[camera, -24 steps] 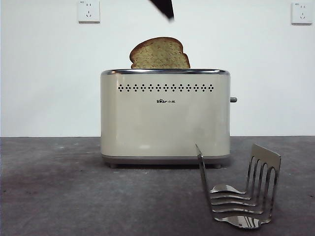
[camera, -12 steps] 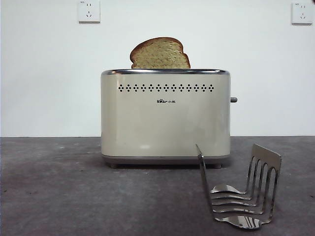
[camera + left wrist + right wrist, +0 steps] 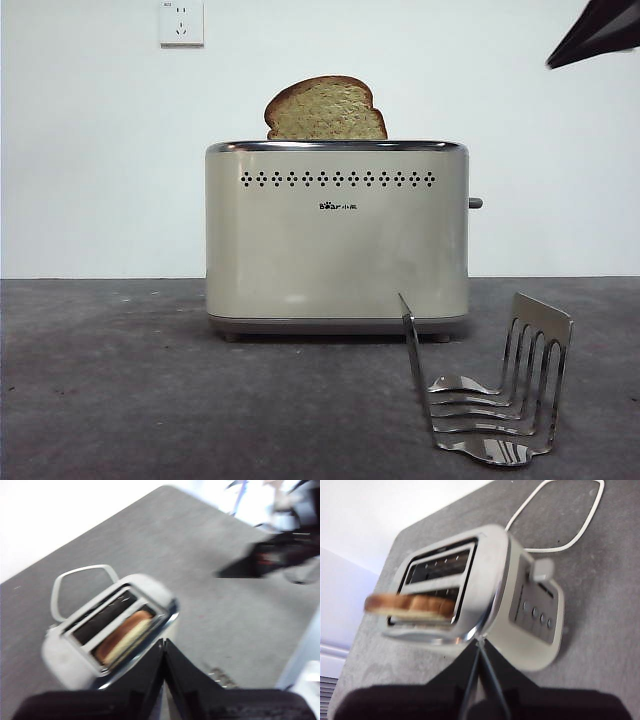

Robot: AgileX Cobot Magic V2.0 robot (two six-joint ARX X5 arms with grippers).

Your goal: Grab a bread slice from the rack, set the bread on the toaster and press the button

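One slice of bread [image 3: 326,108] stands in our toaster [image 3: 336,240] slot, rack [image 3: 487,385] bare; both grippers, left [image 3: 164,645] and right [image 3: 479,642], pinched closed on nothing, button [image 3: 474,203] unpressed.

Place: looking like a test lab | bare white wall [image 3: 100,150] carrying a socket [image 3: 181,22] | plain grey table [image 3: 150,400] lying below

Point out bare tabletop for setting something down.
Free: the grey tabletop in front of and beside the boxy cream toaster, away from the shiny steel wire rack. Crowded: the strip between toaster and rack, and near the white cord loop behind.
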